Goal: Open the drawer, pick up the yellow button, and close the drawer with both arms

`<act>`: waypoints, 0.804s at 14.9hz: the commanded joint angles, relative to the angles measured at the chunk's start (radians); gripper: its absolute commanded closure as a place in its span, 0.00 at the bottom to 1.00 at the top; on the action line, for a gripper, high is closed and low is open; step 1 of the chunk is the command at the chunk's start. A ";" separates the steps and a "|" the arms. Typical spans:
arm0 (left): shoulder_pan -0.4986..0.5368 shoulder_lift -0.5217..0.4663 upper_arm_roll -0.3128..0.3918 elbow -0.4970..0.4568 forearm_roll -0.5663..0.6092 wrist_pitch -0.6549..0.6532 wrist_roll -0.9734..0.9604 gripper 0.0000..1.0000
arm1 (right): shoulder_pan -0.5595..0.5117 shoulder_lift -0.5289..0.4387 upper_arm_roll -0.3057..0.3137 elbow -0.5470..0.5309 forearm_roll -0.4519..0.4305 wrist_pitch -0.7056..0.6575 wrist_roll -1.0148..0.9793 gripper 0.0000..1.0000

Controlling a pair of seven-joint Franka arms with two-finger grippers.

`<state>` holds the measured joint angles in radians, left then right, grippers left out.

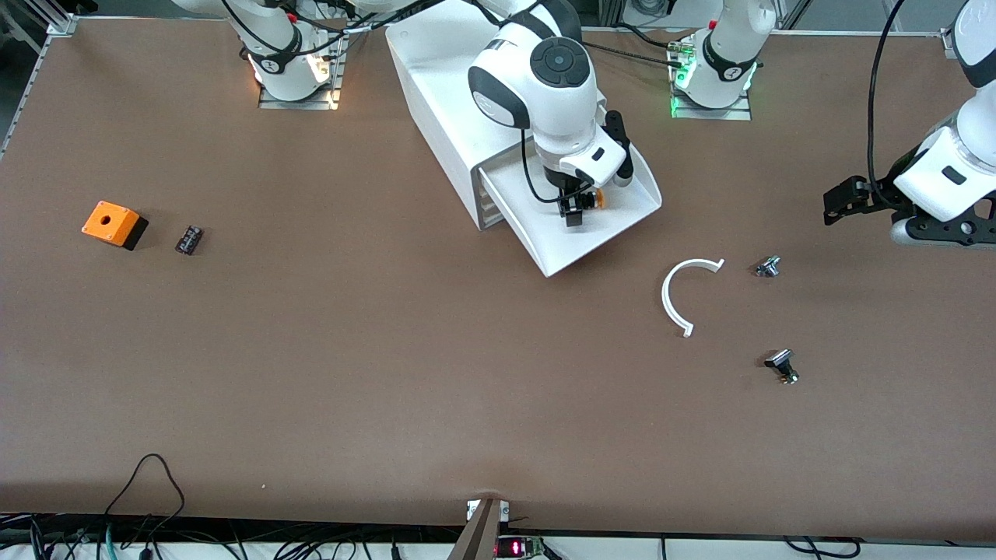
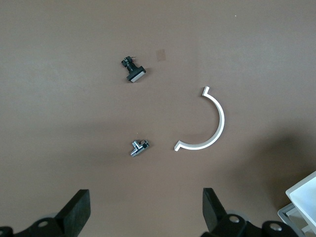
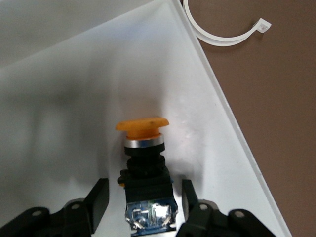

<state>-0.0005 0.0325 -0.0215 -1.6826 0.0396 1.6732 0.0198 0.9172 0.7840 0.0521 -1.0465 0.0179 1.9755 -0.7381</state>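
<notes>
Here we see the right gripper (image 1: pixel 574 208) lowered into the pulled-out drawer (image 1: pixel 622 204), its fingers (image 3: pixel 98 200) spread with the button (image 3: pixel 146 163) lying between them, gaps showing either side of its black body. Our left gripper (image 2: pixel 145 210) waits, jaws apart, over bare table near the white curved strip (image 2: pixel 210 123).

The button (image 3: pixel 144 148) is showing an orange cap, silver ring and black body. The drawer (image 1: pixel 615 222) is showing plain white against the brown counter (image 1: pixel 389 350).
</notes>
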 commanded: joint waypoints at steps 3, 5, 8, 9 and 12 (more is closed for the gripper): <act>-0.001 0.006 0.003 0.020 0.017 -0.023 -0.011 0.00 | 0.008 0.015 -0.011 0.046 -0.013 -0.009 -0.001 0.61; -0.001 0.006 0.002 0.021 0.017 -0.023 -0.011 0.00 | 0.006 0.004 -0.011 0.046 -0.012 -0.011 0.000 0.66; -0.001 0.007 0.002 0.023 0.016 -0.023 -0.001 0.00 | 0.008 -0.008 -0.009 0.046 -0.013 -0.018 0.000 0.69; -0.003 0.009 0.002 0.023 0.016 -0.018 0.002 0.00 | 0.008 -0.014 -0.012 0.043 -0.012 -0.023 -0.001 0.71; -0.004 0.017 -0.002 0.024 0.017 -0.016 0.003 0.00 | -0.009 -0.067 -0.012 0.022 -0.007 -0.053 -0.001 0.71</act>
<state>-0.0016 0.0329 -0.0202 -1.6826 0.0396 1.6710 0.0193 0.9175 0.7623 0.0452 -1.0164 0.0173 1.9616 -0.7381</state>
